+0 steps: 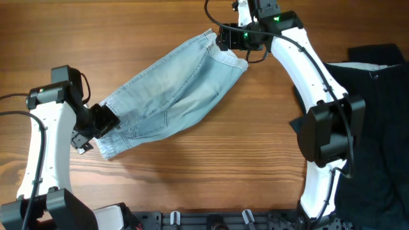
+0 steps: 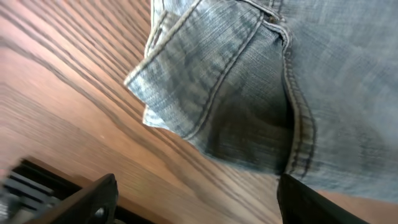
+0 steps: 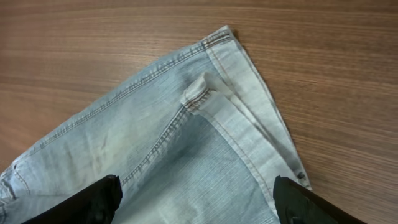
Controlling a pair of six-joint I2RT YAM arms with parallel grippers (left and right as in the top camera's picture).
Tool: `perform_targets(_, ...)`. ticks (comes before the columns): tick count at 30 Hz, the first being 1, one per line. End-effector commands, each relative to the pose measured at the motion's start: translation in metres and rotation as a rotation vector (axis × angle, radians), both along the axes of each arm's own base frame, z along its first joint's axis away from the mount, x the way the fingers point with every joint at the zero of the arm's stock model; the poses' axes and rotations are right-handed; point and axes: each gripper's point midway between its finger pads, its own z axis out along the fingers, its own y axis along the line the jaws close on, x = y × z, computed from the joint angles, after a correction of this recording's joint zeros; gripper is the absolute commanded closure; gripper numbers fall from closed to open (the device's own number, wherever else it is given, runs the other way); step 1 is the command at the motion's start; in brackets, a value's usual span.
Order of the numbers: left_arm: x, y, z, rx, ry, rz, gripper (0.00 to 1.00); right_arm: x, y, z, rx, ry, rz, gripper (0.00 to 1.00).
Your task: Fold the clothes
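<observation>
- The light blue denim shorts [image 1: 172,96] lay flat on the wooden table [image 1: 204,179]. They ran on a slant from the lower left up toward the top centre of the overhead view.
- The shorts looked doubled over on themselves into one long band. A curved line of stitching showed near the lower-left end.
- At the upper-right end, the right wrist view showed a thick seam at the leg hem. Beside it a paler strip of turned-back fabric [image 3: 249,124] ran along the edge, and the corner of that end lay on bare wood.
- The left gripper [image 1: 102,121] sat at the lower-left end of the shorts, right at the fabric's edge.
- In its own camera, the left gripper [image 2: 198,186] had its fingers [image 2: 93,199] spread wide apart. A stitched, layered corner of denim [image 2: 155,93] lay ahead of them on the wood, and nothing was seen pinched between them.
- The right gripper [image 1: 225,37] was at the upper-right end, over the leg-hem edge.
- In its own camera, the right gripper [image 3: 198,186] also had its fingers [image 3: 87,202] set far apart. The denim lay flat across the gap between them, and no fabric was visibly clamped.
- A pile of black garments [image 1: 383,140] lay at the right edge of the table, well apart from the shorts and partly behind the right arm.
</observation>
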Motion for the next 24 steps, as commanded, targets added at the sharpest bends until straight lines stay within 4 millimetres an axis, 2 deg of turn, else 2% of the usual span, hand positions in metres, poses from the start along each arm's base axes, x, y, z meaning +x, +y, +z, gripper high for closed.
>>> perform_targets(1, -0.001, 0.002, 0.005, 0.116, 0.009, -0.187, 0.20, 0.010, -0.006, -0.012, -0.003, -0.008, -0.007, 0.17)
perform_targets(2, 0.000, -0.001, 0.005, 0.137, 0.013, -0.201, 0.20, 0.013, -0.002, -0.008, 0.022, -0.024, 0.003, 0.17)
perform_targets(6, -0.001, -0.012, 0.005, 0.135, 0.007, -0.010, 0.21, 0.033, 0.006, -0.005, 0.095, -0.066, -0.057, 0.24)
perform_targets(9, -0.002, -0.012, 0.012, 0.131, -0.020, 0.039, 0.25, 0.047, 0.015, -0.023, 0.163, -0.046, -0.108, 0.28)
perform_targets(14, 0.000, -0.004, 0.046, 0.138, -0.153, 0.078, 0.22, 0.040, 0.049, -0.067, 0.287, 0.084, -0.082, 0.29)
perform_targets(16, -0.008, -0.002, 0.061, 0.125, -0.206, 0.101, 0.19, 0.034, 0.065, -0.084, 0.288, 0.112, -0.069, 0.29)
perform_targets(19, -0.024, 0.001, 0.068, 0.128, -0.201, 0.125, 0.18, 0.034, 0.079, -0.088, 0.292, 0.103, -0.070, 0.28)
perform_targets(20, -0.028, 0.001, 0.068, 0.127, -0.192, 0.128, 0.18, 0.036, 0.080, -0.089, 0.288, 0.092, -0.081, 0.28)
perform_targets(24, -0.035, -0.001, 0.067, 0.125, -0.166, 0.126, 0.18, 0.038, 0.067, -0.101, 0.261, 0.152, -0.240, 0.34)
